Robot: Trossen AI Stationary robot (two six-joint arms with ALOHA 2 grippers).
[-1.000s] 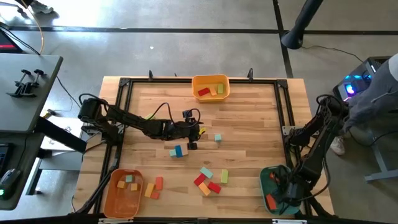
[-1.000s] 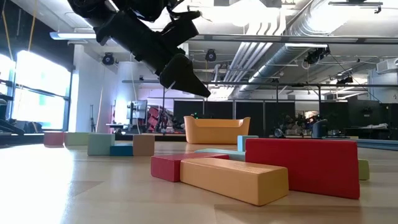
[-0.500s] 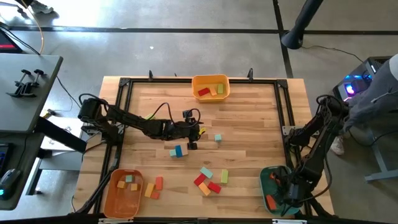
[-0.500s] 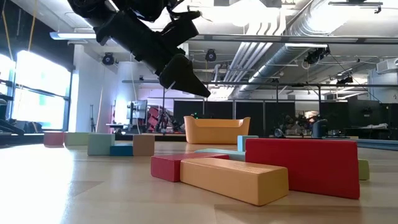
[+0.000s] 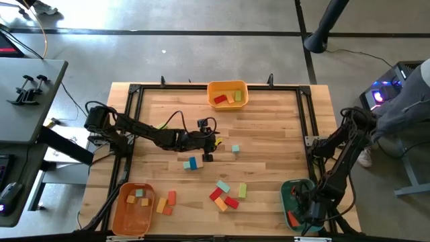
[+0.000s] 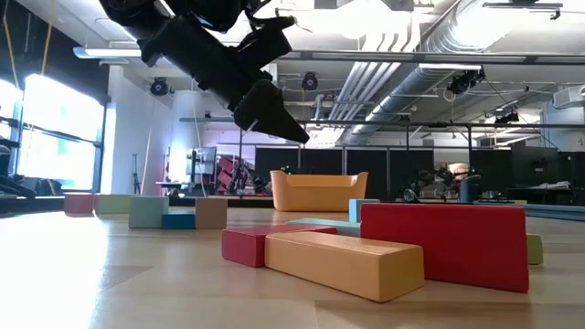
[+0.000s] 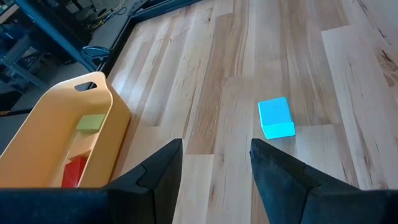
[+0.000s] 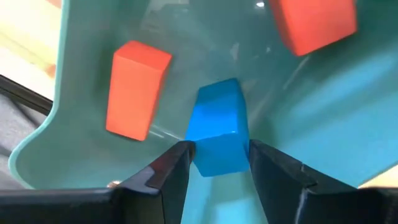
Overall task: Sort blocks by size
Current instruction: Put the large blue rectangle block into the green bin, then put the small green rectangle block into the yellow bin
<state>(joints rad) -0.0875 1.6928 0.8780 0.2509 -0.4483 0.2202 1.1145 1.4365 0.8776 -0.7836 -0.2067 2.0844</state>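
Loose blocks lie on the wooden table: a teal cube [image 5: 236, 149], a blue and teal pair [image 5: 193, 163], and a red, orange, teal and green cluster [image 5: 225, 195]. My left gripper [image 5: 212, 146] hangs open above the table's middle, nothing between its fingers [image 7: 216, 162]; the teal cube [image 7: 276, 117] lies ahead of it. My right gripper [image 5: 306, 216] points down into the teal bin [image 5: 285, 195] at the near right. It is open [image 8: 217, 158], with its fingers on either side of a blue block [image 8: 217, 134] that lies in the bin. My right gripper's fingers [image 8: 177, 165] stand at the two sides of the blue block's near end [image 8: 217, 163], coming from above. Whether they touch it I cannot tell. The block lies on the bin's sloping inner wall.
The teal bin also holds an orange block [image 8: 134, 90] and a red-orange one [image 8: 314, 25]. A yellow bin [image 5: 227, 85] with blocks stands at the far edge, and an orange bin [image 5: 127, 220] with blocks at the near left. A black frame edges the table.
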